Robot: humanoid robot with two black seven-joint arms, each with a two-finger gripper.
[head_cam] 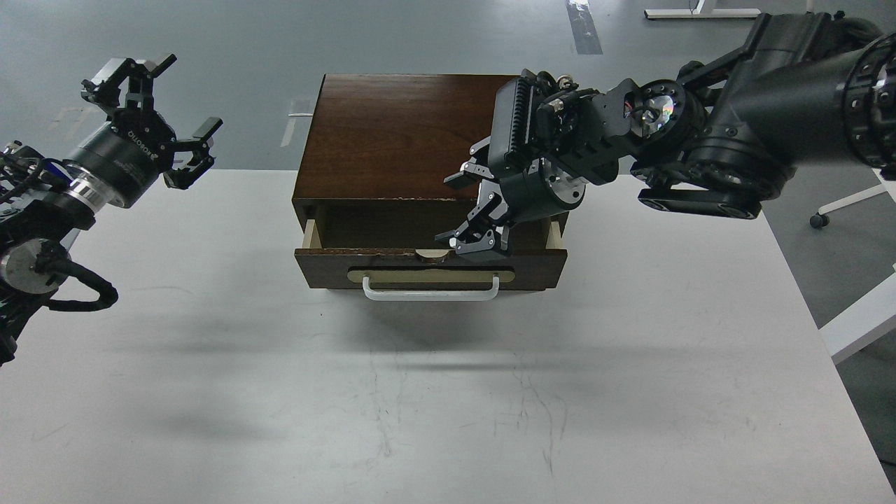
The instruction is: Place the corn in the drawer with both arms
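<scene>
Right tool (470,234) hangs over the dark brown wooden drawer (430,269), which is pulled partly out; fingers spread, grasping nothing. Corn not visible. Left tool (150,122) well left of drawer, spread, idle.

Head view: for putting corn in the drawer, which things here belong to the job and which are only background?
Job:
- drawer, partly open
- right gripper, at the drawer opening
- left gripper, open, raised clear of the table
- corn: not visible

Background:
- white table
- wooden cabinet top
- white furniture legs and tape strip on the floor
</scene>
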